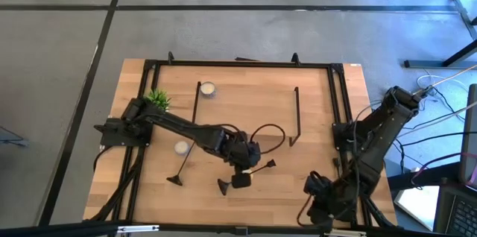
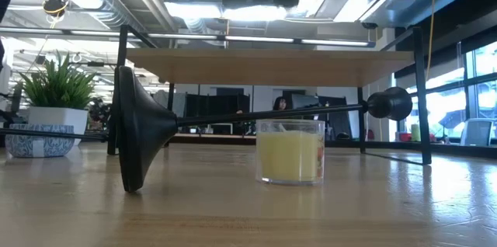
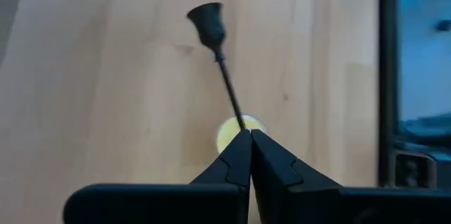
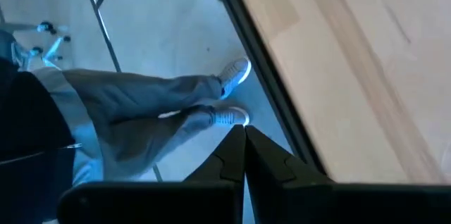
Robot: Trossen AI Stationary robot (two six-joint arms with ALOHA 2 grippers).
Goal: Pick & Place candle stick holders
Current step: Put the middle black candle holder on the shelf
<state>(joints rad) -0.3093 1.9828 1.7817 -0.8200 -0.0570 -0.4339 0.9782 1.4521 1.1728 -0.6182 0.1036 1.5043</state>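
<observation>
High view looks straight down on the worktop (image 1: 313, 155); low view sits level at its surface; both share the yellow candle (image 2: 290, 151).

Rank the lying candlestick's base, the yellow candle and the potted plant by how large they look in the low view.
1. Candlestick base: looks largest, though it lies nearest the camera, which inflates it.
2. Potted plant: looks larger than the candle, though it stands farther back.
3. Yellow candle: looks smallest.

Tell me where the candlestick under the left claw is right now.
In the high view the candlestick lies low near the table's front edge, about mid-width, its stem under the shut left claw, right of another toppled candlestick.
</observation>
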